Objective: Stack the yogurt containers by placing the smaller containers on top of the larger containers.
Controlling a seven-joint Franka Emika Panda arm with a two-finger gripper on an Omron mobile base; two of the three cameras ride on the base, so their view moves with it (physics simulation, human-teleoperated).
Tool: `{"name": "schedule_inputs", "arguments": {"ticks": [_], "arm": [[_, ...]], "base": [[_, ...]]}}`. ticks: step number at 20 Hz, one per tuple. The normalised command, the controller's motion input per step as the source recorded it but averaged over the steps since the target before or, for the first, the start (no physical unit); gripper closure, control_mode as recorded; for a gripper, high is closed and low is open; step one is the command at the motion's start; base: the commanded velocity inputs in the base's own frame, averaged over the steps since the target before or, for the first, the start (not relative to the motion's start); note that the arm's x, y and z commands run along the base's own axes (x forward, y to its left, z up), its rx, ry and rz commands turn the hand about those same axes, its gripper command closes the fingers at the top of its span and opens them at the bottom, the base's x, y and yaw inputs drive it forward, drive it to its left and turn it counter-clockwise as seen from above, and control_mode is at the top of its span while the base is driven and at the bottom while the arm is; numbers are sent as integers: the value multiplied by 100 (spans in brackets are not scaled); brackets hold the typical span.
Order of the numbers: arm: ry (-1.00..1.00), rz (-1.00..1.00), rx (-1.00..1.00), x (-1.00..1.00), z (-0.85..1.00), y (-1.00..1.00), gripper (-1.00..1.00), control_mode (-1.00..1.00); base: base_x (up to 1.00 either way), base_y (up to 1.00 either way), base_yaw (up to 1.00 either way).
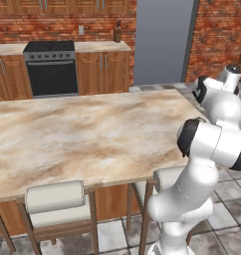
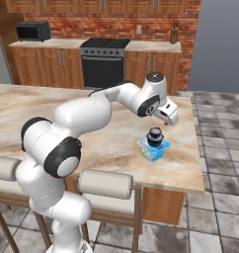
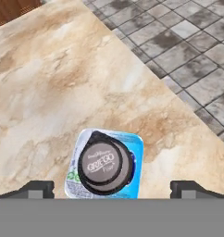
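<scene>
A pale blue squarish tub, the larger container (image 2: 152, 152) (image 3: 132, 152), stands on the marble island counter (image 2: 111, 143) near its right end. On it sits a round dark cup with a pale grey printed lid, a smaller container (image 2: 155, 136) (image 3: 103, 167). A slightly wider dark rim shows under that cup in the hand view. My gripper (image 2: 169, 117) (image 3: 113, 189) hovers just above the stack and a little to its right, apart from it. It is open, its two fingertips (image 3: 40, 189) spread wide on either side of the tub, with nothing between them.
The counter's right edge (image 3: 178, 99) and near edge lie close to the stack, with grey tiled floor (image 3: 192, 41) beyond. Padded stools (image 2: 105, 185) stand along the near side. A stove (image 2: 102, 62) and wooden cabinets line the back wall.
</scene>
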Motion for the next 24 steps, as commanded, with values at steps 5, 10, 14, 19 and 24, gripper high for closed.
{"name": "schedule_inputs", "arguments": {"ticks": [5,10,14,19,24], "arm": [[-8,0,-2,-29,34,13,-100,-100],[-7,0,-5,-33,26,29,-100,-100],[-7,0,-8,-40,16,39,-100,-100],[-8,-1,-10,-45,11,43,-100,-100],[-15,-2,-10,-51,15,37,-100,-100]], "base": [[0,0,0],[0,0,0],[0,0,0],[0,0,0],[0,0,0]]}}
